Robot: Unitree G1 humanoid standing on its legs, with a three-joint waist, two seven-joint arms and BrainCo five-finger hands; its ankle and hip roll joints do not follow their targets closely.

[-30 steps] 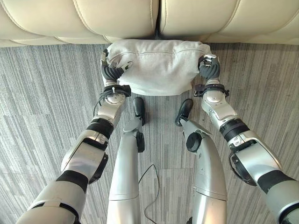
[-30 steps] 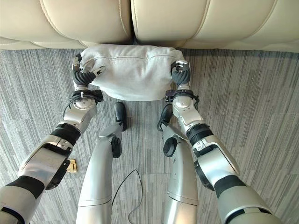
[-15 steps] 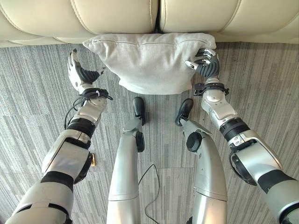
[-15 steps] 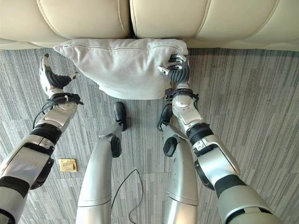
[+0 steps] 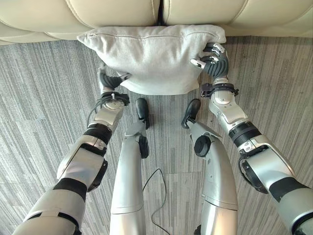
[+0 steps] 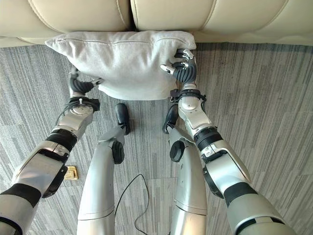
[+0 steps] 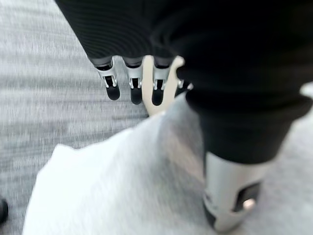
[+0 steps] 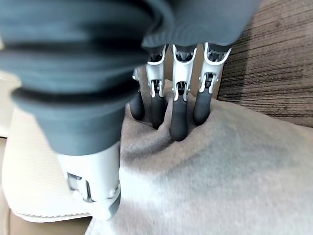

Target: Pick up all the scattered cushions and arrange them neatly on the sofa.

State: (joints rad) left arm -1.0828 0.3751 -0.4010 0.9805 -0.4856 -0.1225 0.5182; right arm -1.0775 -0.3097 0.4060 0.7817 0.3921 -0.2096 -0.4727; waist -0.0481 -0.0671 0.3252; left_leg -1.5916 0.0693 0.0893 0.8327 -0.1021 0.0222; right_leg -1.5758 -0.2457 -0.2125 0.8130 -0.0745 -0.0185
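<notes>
The cushion (image 5: 156, 56), pale grey and plump, hangs at 12 o'clock from where the robot stands, its top edge against the front of the cream sofa (image 5: 112, 12) and its lower edge above the striped grey carpet (image 5: 44, 122).

At about 10 o'clock the left hand (image 5: 108, 81) sits at the cushion's lower left corner. In the left wrist view its fingers (image 7: 132, 88) reach out fairly straight past the cloth's edge, with the thumb lying on the fabric; I judge it is cradling that corner, not gripping it.

At about 1 o'clock the right hand (image 5: 213, 61) is on the cushion's right edge. The right wrist view shows its fingers (image 8: 178, 110) spread against the cloth, thumb on the near side, so this hand is resting on the cushion, not gripping it.

The step in hand looks like lifting the cushion up onto the seat. The next move calls for both hands to close on the cushion, then both arms to raise and push forward together, so the cushion clears the seat's front edge without sagging or twisting.

A small yellowish scrap (image 6: 71, 172) lies on the carpet at 8 o'clock.
</notes>
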